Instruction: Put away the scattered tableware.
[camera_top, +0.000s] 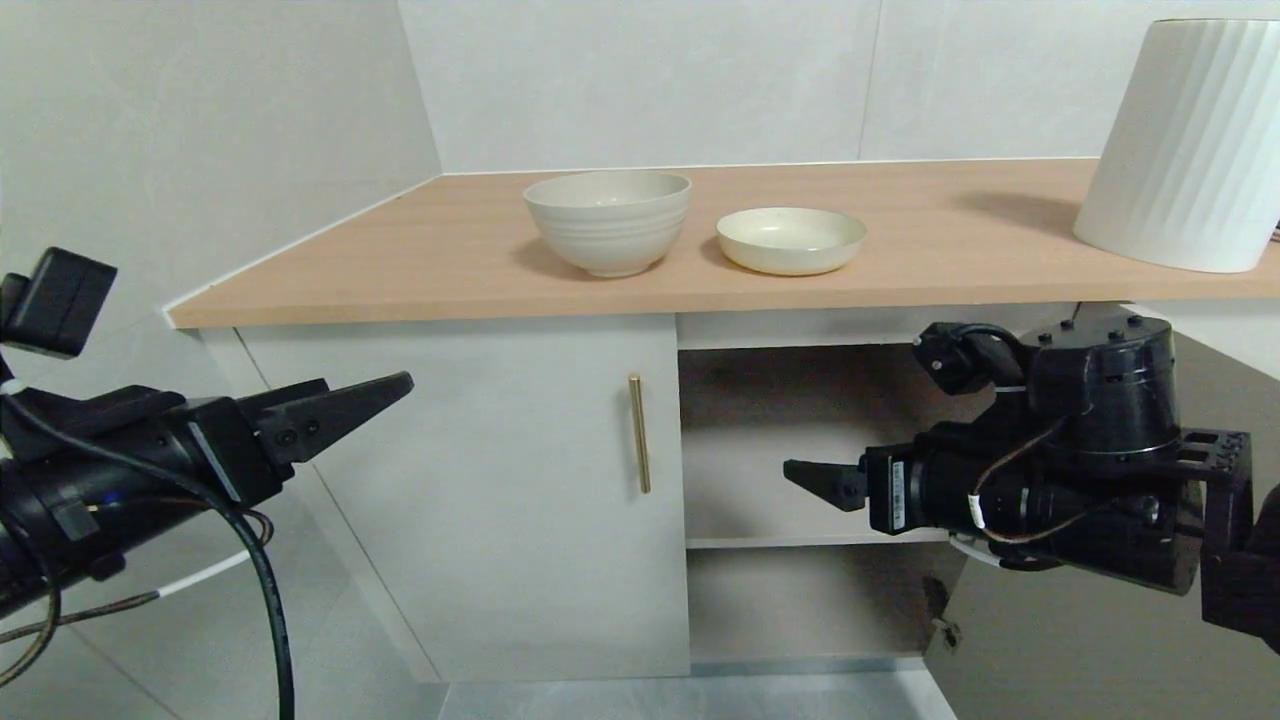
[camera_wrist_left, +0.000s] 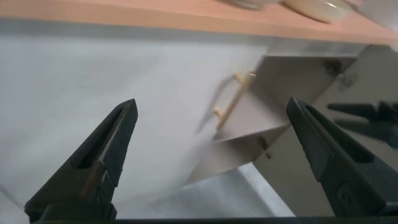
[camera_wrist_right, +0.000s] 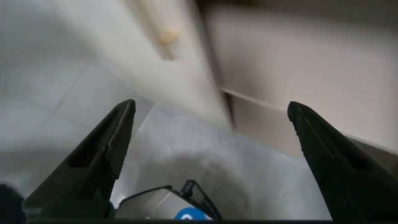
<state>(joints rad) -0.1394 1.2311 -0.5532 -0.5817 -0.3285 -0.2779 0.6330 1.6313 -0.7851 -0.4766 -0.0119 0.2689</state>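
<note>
On the wood-grain counter (camera_top: 400, 270) in the head view, a deep cream bowl (camera_top: 608, 220) with ribbed sides stands just beside a shallow, smooth pale-yellow dish (camera_top: 791, 239). A fluted white object (camera_top: 1190, 145) sits well to their right. Below, a matte door (camera_top: 480, 480) with a slim brass handle (camera_top: 639, 433) is shut; the compartment beside it stands open, showing a shelf (camera_top: 800, 541). The left gripper (camera_top: 390, 387) hangs before the door, the right gripper (camera_top: 805, 478) at the open compartment, its white label (camera_top: 897, 487) too small to read. In the left wrist view, black tapered fingers (camera_wrist_left: 106, 155) stand wide apart, empty. In the right wrist view, that gripper gapes likewise.
</note>
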